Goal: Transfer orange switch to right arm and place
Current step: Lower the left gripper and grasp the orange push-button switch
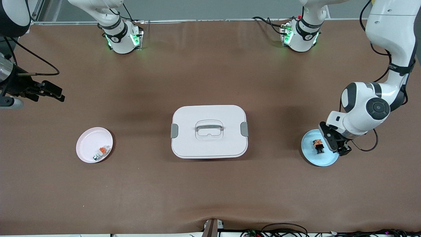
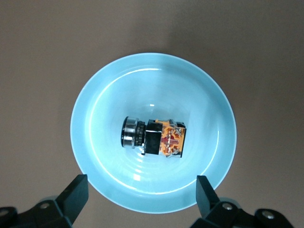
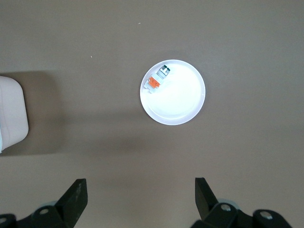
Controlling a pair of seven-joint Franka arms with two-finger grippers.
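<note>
Over the blue plate [image 1: 320,161] at the left arm's end of the table [image 1: 210,184], the left claw [image 1: 335,142] is held spread wide, and nothing is gripped in it. In the left wrist view, its two fingers [image 2: 75,192] are seen well apart, with the plate's rim between them. The orange switch [image 2: 154,137] is found lying on its side in the middle of that plate, apart from both fingers. Its long axis is seen to run roughly along the line that joins the two fingertips, with the round cap end toward one finger and the orange and black body toward the other. A grip across the narrow body would therefore probably call for a turn of the wrist, or else the part would be pinched end to end; this is judged, not seen.

The right claw [image 1: 49,90] is held up over bare table at the right arm's end, its fingers likewise spread and empty, and that arm is waiting. The white plate [image 1: 86,154] with a small orange and white piece [image 1: 102,152] is seen below it in the right wrist view. The white lidded box [image 1: 209,131] is set between the two plates. The left arm is by far the nearer to the switch.
</note>
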